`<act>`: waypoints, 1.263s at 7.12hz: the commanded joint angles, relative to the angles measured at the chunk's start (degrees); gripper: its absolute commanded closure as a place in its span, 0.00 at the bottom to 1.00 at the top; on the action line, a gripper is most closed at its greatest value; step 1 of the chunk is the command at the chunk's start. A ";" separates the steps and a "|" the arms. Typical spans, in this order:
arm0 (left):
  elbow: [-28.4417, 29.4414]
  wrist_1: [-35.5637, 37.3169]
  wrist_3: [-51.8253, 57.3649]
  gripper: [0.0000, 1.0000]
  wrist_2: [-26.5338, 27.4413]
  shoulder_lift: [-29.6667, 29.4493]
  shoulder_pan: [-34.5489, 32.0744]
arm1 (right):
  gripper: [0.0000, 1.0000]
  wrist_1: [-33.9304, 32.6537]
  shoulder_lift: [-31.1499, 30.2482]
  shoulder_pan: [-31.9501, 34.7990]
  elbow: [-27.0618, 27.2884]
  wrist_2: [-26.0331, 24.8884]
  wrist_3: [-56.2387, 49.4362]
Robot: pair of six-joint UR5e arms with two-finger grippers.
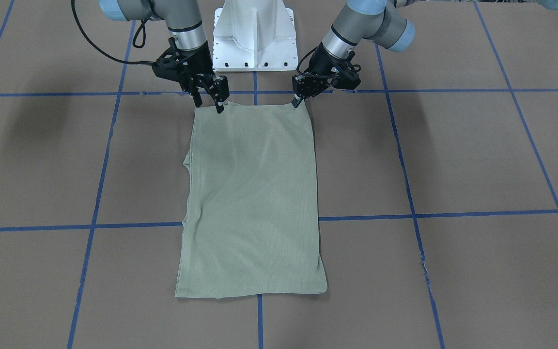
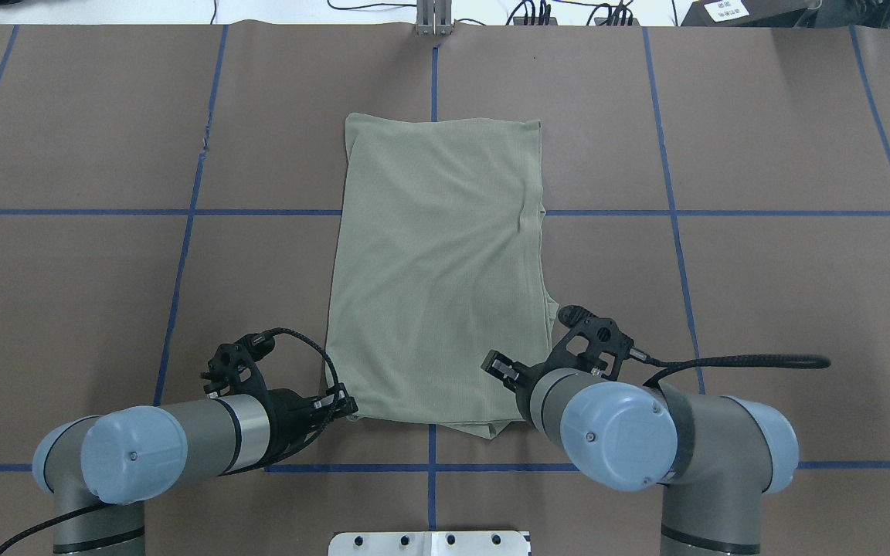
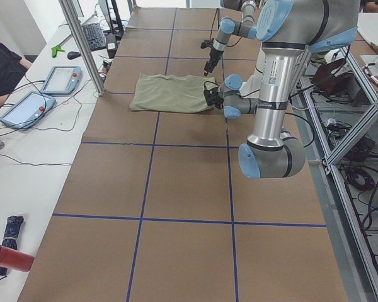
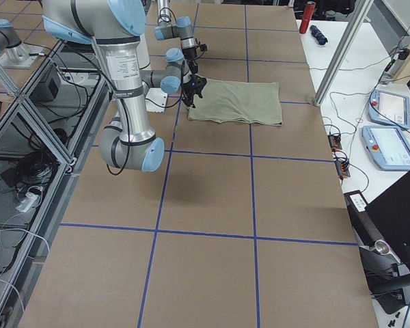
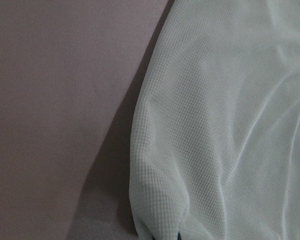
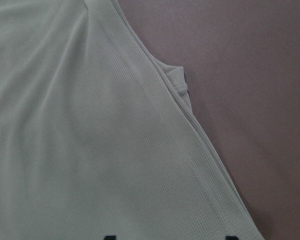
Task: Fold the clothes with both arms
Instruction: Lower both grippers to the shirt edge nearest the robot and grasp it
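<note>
Sage-green shirt [image 1: 252, 203] lies flat mid-tabletop [image 1: 453, 155], folded into a long rectangle w/ its long axis running away from the robot. Near short edge sits just in front of the white pedestal [image 1: 255, 39]. The cloth crosses a blue tape line [image 1: 453, 213] on the brown surface. Soft creases run lengthwise. A small flap [image 1: 186, 162] of a lower layer pokes out along the long edge on the robot's R side. Both arms are bent low over the near edge, one at each corner. L gripper [image 1: 299, 102] is at the L near corner. Its fingers look pressed together on the cloth there. In the L wrist view the corner puckers up toward the bottom of frame, w/ only a sliver of dark fingertip [image 5: 178, 235] showing. R gripper [image 1: 208, 104] is at the R near corner, tilted down. Its fingers [image 1: 219, 104] are spread apart w/ tips at the hem. The R wrist view shows two dark tips [image 6: 110, 236] well apart at the frame's bottom, w/ ribbed knit between them. Can't tell if those tips touch the cloth. At the tabletop's far side, control tablets [image 3: 62, 80] and cables sit on a white bench, w/ a person's dark sleeve [image 3: 3, 69] at the edge.
</note>
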 commanded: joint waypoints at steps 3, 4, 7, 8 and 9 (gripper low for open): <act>-0.53 0.00 0.35 1.00 0.00 0.00 -0.02 | 0.20 -0.43 0.51 -2.59 -4.13 -2.41 1.46; -0.71 0.00 0.44 1.00 -0.09 0.00 -0.02 | 0.20 -0.43 1.73 -2.59 -5.18 -2.84 1.46; -0.80 0.00 0.53 1.00 -0.09 0.00 -0.02 | 0.20 -0.51 2.88 -2.59 -7.04 -3.81 1.46; -0.89 0.00 0.53 1.00 -0.09 0.00 -0.02 | 0.26 -0.52 3.06 -2.59 -7.12 -4.08 1.64; -0.97 0.00 0.53 1.00 -0.09 0.00 -0.02 | 0.54 -0.52 3.32 -2.59 -7.21 -4.51 3.55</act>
